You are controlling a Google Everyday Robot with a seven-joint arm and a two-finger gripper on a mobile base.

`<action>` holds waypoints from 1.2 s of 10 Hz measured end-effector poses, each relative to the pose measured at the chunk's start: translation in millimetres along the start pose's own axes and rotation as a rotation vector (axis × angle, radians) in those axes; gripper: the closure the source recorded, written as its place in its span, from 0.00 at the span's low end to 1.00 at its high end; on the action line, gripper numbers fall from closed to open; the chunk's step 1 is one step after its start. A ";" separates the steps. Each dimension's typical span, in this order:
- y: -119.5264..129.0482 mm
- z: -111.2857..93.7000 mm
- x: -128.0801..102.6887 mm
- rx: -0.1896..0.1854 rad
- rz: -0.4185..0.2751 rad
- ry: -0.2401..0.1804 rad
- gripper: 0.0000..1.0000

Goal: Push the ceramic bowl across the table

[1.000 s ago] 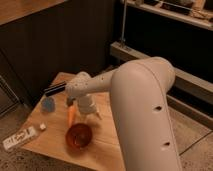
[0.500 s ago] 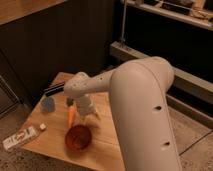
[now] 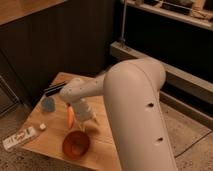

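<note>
The glossy reddish-brown ceramic bowl (image 3: 76, 143) sits near the front edge of the light wooden table (image 3: 101, 150). My gripper (image 3: 88, 121) hangs from the white arm, pointing down just behind the bowl's far rim and to its right. It is close to the bowl, and I cannot see whether they touch. An orange carrot-like thing (image 3: 70, 116) lies just left of the gripper.
A pale-blue round thing (image 3: 48, 103) sits at the table's left. A clear bottle with a white cap (image 3: 43, 127) and a white label lies at the front left corner. A dark flat thing (image 3: 54, 89) lies at the back. A dark wall and a metal shelf (image 3: 150, 55) stand behind.
The bowl has slid a little toward the table's front edge, and the gripper has come down and forward behind it.
</note>
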State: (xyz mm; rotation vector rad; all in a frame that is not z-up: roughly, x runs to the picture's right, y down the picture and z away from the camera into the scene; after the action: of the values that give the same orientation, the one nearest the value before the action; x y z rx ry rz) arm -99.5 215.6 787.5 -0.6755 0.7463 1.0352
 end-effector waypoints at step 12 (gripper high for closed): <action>63.6 -15.8 68.3 -0.209 -0.101 0.101 0.35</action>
State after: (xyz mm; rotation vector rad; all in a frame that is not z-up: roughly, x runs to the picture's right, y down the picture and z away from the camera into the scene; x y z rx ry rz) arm -139.9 260.3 714.5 -0.9416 0.6898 0.9999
